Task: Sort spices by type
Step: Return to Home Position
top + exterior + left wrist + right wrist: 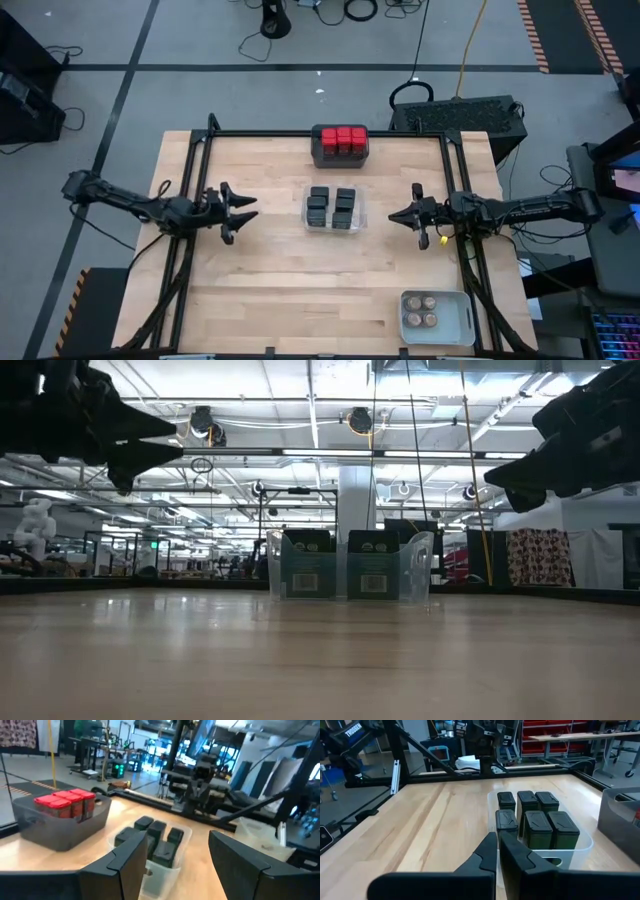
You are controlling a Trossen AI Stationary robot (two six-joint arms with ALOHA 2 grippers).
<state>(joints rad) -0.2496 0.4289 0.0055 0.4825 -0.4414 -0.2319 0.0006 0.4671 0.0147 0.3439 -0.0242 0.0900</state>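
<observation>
Black boxy spices (538, 827) stand upright in clear tray (565, 857).

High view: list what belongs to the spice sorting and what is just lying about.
Job:
red-topped spices
black boxes
round jars
left claw, open, left of the boxes
right claw, shut, right of them

Lying about:
floor cables
black equipment box beyond the far edge
</observation>
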